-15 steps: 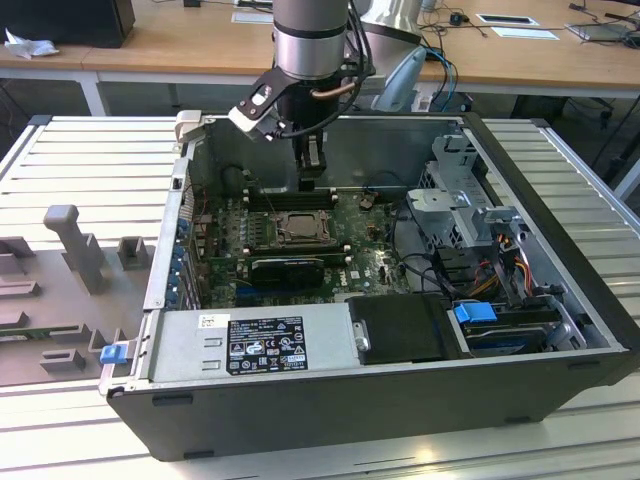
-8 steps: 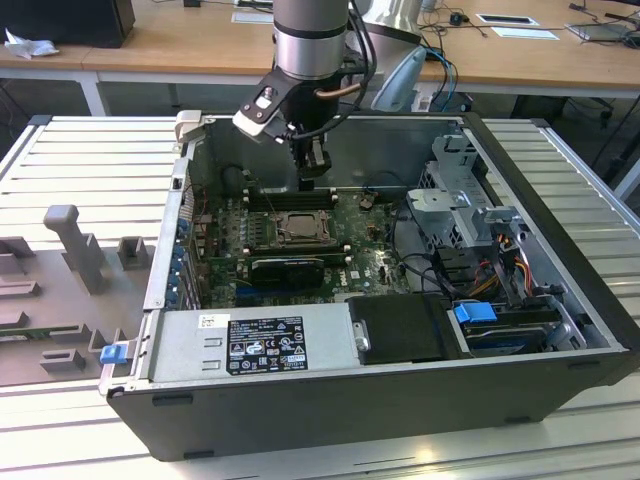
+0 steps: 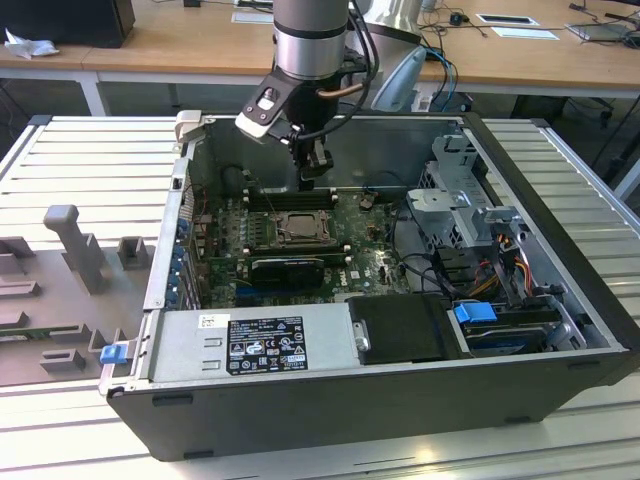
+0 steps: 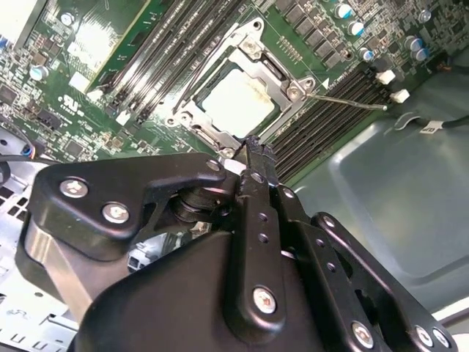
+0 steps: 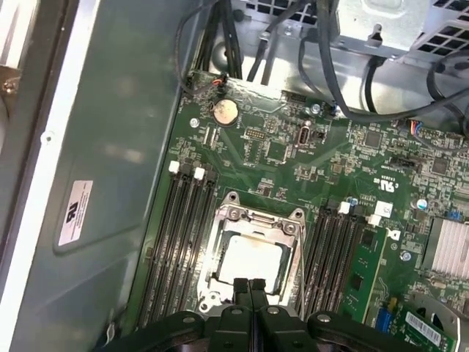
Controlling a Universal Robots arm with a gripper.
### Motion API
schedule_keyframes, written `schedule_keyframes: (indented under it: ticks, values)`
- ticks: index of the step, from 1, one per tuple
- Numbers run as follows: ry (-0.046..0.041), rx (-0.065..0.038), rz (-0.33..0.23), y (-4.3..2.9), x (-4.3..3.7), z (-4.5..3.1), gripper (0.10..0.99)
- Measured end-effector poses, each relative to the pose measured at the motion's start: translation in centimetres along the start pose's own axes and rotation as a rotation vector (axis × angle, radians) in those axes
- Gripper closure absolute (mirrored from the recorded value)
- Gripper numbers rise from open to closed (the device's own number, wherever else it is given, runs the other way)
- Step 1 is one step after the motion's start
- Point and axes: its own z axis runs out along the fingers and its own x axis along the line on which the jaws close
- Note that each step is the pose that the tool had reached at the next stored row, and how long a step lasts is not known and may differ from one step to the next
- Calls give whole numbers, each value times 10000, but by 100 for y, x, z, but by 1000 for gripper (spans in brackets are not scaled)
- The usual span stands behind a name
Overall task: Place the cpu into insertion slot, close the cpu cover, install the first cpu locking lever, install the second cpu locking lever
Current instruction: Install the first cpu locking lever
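Observation:
The cpu point(image 5: 253, 260) lies pale and flat in the insertion slot point(image 3: 276, 232) on the green board. Its face point(image 4: 238, 103) shows through the window of the cpu cover point(image 5: 256, 220), which lies down over it. A thin metal locking lever point(image 4: 344, 103) sticks out sideways from the socket over the memory slots. My gripper point(image 5: 249, 287) hovers above the socket's edge with its fingers pressed together and nothing between them. In the exterior view the gripper point(image 3: 313, 176) hangs just behind the socket, inside the open computer case.
Long black memory slots point(image 5: 183, 235) flank the socket on both sides. A black card point(image 3: 288, 266) lies in front of it. A drive cage with cables point(image 3: 470, 215) fills the exterior view's right. The power supply point(image 3: 260, 345) and case walls point(image 3: 170, 230) close in the board.

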Motion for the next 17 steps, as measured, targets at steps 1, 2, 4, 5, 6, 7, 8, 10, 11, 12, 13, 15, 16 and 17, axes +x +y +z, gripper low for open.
schedule_keyframes:
  ticks: [1,2,4,5,6,7,8,10,11,12,13,15,16,17]
  values:
    - [3,3,-88,0,0,0,980]
    - [6,6,-169,0,0,0,980]
    - [11,12,-326,0,0,0,980]
    - [13,14,-379,0,0,0,980]
    - [15,17,-443,0,0,0,980]
    - [16,18,-492,0,0,0,980]
    - [20,22,-595,0,0,0,980]
    - [24,25,-706,0,0,0,980]
    - [25,28,-748,0,0,0,980]
    - [26,29,-776,0,0,0,980]
    - [28,30,-824,0,0,0,980]
    - [31,34,-923,0,0,0,980]
    - [32,35,-952,0,0,0,980]
    - [34,36,-996,0,0,0,980]
